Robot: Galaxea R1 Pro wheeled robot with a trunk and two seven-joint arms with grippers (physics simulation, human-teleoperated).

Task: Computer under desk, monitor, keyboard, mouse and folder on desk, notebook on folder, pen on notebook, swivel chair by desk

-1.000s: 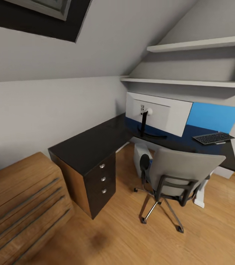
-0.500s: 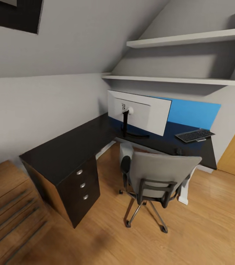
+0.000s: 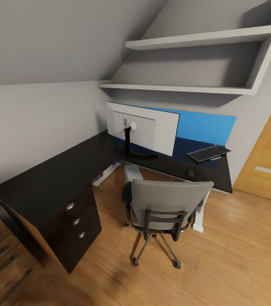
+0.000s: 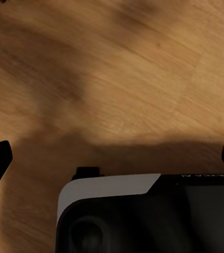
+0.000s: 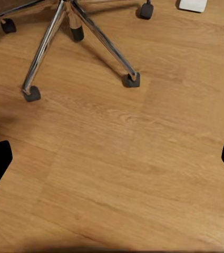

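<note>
The whole head view is sliding leftward as the camera turns, bringing a wooden door (image 3: pixel 267 161) into sight; the surface (image 3: pixel 59 178) is carrying the monitor (image 3: pixel 146 129), keyboard (image 3: pixel 207 153) and mouse (image 3: pixel 190 173). The swivel chair (image 3: pixel 167 204) is standing just beside it. Left hand (image 4: pixel 112 158) and right hand (image 5: pixel 112 158) are hanging wide open, empty, over the floor (image 5: pixel 143 174), suggesting an approach to the chair.

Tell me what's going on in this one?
Nothing is being handled. The head view looks at the desk, where the monitor, keyboard and mouse already sit. The swivel chair stands in front of it. Both wrist views look down at the wooden floor, with both grippers open and empty.
</note>
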